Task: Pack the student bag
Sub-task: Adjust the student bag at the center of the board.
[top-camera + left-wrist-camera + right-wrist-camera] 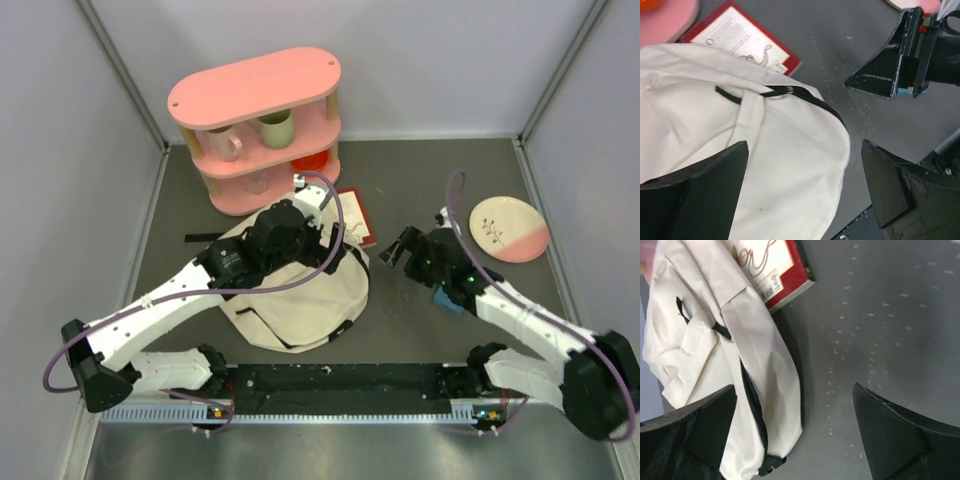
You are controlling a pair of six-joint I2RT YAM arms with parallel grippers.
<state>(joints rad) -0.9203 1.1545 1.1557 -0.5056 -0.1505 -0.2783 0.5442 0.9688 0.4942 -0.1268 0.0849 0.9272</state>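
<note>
1. Two arms reach in over the grey table (420,330), and their wrists come close together near its middle.
2. The student bag (300,300) lies on the table left of centre. It is a cream mound with a dark zipper line along its edge and a thin black strap across its top.
3. The left gripper (804,150) hangs over the bag's far right part. It is released: its black fingers are spread wide with nothing clasped, and only cream fabric shows in the gap below them.
4. The right gripper (794,390) sits just to the right of the bag and is also released. Its fingers stand wide apart over bare table, and the bag's zippered edge runs beside one of them.
5. A red-bordered book (355,215) lies flat at the bag's far edge, with the fabric covering its near side.
6. A pink shelf (255,90) stands at the far side, with a pink mug (225,143) and a green mug (277,130) on its middle tier.
7. A cream and pink plate (508,228) rests far right, well apart from the bag.
</note>
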